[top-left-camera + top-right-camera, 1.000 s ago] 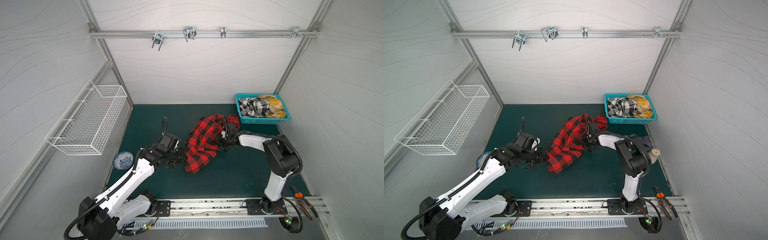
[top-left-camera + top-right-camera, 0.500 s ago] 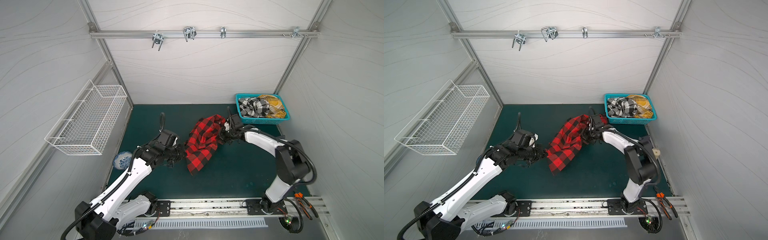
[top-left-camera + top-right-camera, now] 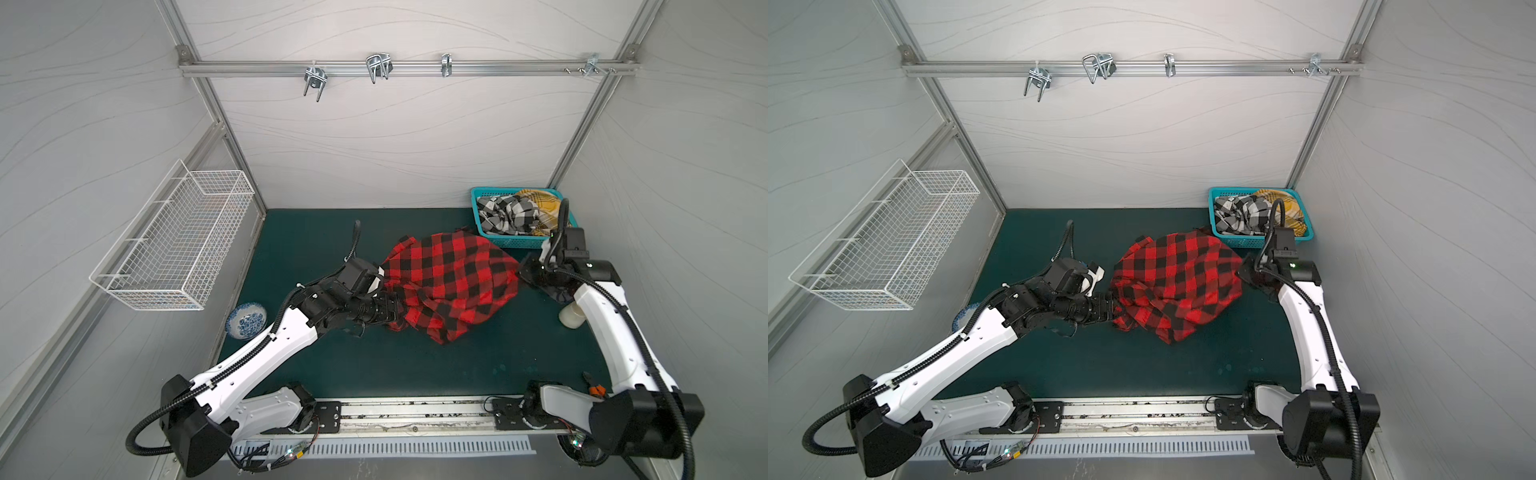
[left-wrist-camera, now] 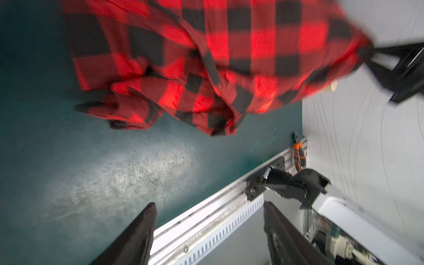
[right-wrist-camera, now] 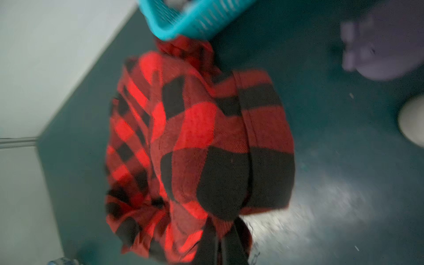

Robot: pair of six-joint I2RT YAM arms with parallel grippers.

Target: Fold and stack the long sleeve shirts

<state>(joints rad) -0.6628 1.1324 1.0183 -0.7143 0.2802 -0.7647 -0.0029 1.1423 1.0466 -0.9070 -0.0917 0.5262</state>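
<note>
1. left gripper point(image 4: 208, 204): fingers spread wide with nothing between them. Only the green mat point(image 4: 103, 172) and the base rail point(image 4: 206, 220) show through the gap.

2. right gripper point(image 5: 221, 231): fingers closed, pinching a gathered corner of the red-and-black shirt point(image 5: 195, 128).

3. red-and-black shirt point(image 3: 453, 274): checked, crumpled, and blurred in both wrist views. One end is clamped in the right fingers, and the body hangs and spreads away from them toward the left fingers. In the left wrist view it sits ahead of the left fingers and apart from them. In both top views its bunched edge overlaps the left fingertips from above. Whether its lowest folds touch the mat cannot be told.

4. turquoise basket point(image 3: 515, 242): near the right fingers, on their far side from the arm bases. It holds a black-and-white shirt point(image 3: 507, 212) and a yellow plaid shirt point(image 3: 540, 199), both crumpled and well apart from the left fingers.

5. white cup point(image 3: 571, 318): on the mat beside the right arm, behind the right fingers.

6. blue-and-white bowl point(image 3: 246, 321): at the mat's edge, behind the left fingers, beside the left arm.

7. wire basket point(image 3: 178, 245): on the side wall, well apart from both sets of fingers.

8. orange-handled pliers point(image 4: 299, 158): by the base rail, well apart from all fingers.
</note>
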